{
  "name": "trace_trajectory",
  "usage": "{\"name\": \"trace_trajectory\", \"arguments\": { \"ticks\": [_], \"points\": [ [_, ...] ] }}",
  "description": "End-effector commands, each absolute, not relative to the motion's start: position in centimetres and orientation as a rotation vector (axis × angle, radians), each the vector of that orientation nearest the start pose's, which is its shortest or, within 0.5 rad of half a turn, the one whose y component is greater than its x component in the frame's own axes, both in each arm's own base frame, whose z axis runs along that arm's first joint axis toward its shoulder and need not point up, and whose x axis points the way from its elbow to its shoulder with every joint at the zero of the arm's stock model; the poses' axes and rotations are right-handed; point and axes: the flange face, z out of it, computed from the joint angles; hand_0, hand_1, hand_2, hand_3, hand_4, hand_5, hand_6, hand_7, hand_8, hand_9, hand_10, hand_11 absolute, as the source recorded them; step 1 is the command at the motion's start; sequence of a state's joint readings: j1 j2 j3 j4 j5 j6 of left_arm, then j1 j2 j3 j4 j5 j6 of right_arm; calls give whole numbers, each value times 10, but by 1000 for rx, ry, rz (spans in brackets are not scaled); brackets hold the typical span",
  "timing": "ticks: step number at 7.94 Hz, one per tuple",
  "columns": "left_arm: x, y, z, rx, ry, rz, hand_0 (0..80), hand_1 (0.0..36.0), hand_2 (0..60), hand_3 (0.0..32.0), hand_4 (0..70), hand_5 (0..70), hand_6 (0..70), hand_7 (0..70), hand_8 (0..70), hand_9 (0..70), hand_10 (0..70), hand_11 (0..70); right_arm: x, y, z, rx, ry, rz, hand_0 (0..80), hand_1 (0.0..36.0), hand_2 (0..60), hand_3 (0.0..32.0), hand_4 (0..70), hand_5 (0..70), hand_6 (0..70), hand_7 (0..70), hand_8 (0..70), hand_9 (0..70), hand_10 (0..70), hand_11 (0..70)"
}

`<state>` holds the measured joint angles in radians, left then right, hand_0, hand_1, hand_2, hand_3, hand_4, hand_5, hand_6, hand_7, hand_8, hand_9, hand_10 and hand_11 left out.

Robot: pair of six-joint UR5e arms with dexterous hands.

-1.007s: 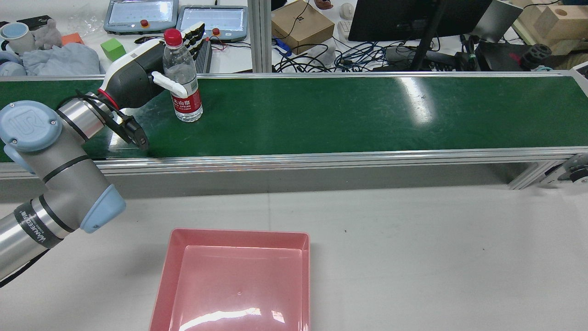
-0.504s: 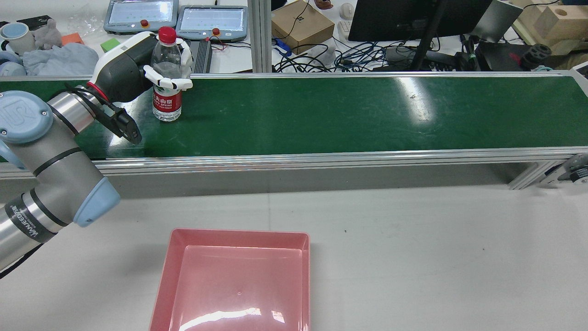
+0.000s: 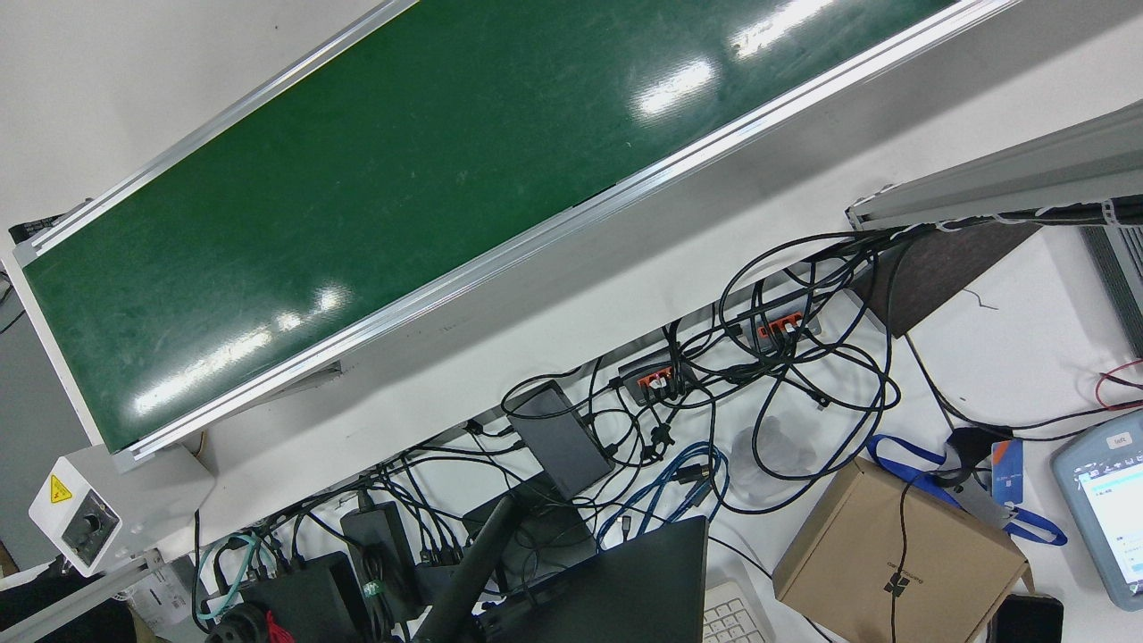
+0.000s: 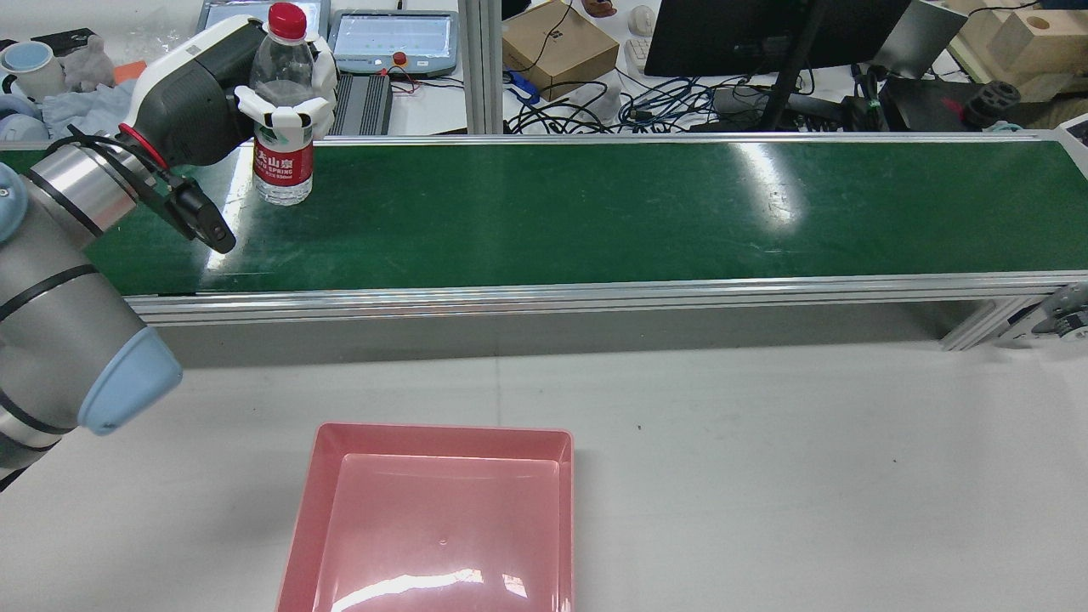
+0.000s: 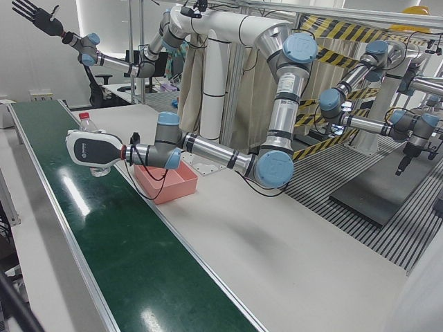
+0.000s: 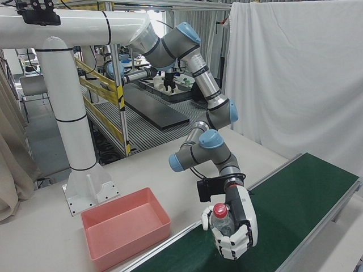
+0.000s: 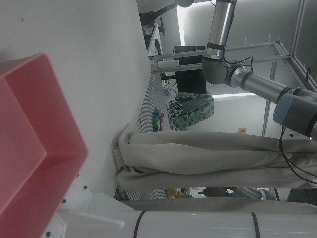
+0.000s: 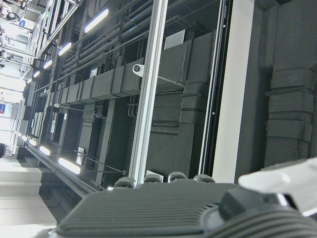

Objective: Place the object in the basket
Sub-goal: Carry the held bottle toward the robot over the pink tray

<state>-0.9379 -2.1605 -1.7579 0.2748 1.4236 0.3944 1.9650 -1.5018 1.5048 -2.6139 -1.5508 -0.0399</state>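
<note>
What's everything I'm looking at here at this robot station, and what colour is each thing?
Water bottle: one, clear with red cap and red label, upright over the belt's left end in the rear view, held.
Conveyor belt: one, green with silver rails, across the far side of the table.
Basket: one, pink, empty, on the white table nearest the robot.
Cardboard box: one, brown, on the cluttered desk beyond the belt.
Left hand: one, white and dark grey, fingers wrapped around the bottle.
Right hand: dark, only partly visible in its own camera.
</note>
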Motion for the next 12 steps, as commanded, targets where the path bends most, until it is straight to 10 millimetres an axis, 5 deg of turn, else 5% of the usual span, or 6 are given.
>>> {"name": "trace_trajectory", "arguments": {
  "ticks": [1,3,6,9,11,12],
  "points": [
    [239,-523,253,-257,2416,-1270,572,222,596,0,566,689,700,696,700,700,559,700,339,-463,621,-568,2508,-1445,0,0,0,0,0,0,0,0,0,0,0,0],
    [267,-452,240,-399,2385,-1190,583,235,582,0,517,647,657,648,700,700,554,700,339,-463,621,-566,2507,-1444,0,0,0,0,0,0,0,0,0,0,0,0],
    [328,-401,232,-527,2329,-1100,611,250,532,0,468,608,587,589,700,700,529,700,339,-463,621,-569,2506,-1444,0,0,0,0,0,0,0,0,0,0,0,0],
    [365,-369,233,-493,2306,-1114,625,242,457,0,483,600,565,572,700,700,490,700,339,-463,621,-569,2506,-1444,0,0,0,0,0,0,0,0,0,0,0,0],
    [363,-364,234,-490,2307,-1115,620,235,416,0,457,562,525,536,700,700,476,682,339,-463,621,-568,2508,-1445,0,0,0,0,0,0,0,0,0,0,0,0],
    [362,-364,236,-488,2302,-1117,627,216,287,0,439,526,477,507,679,700,456,653,339,-463,622,-569,2505,-1446,0,0,0,0,0,0,0,0,0,0,0,0]
  ]
}}
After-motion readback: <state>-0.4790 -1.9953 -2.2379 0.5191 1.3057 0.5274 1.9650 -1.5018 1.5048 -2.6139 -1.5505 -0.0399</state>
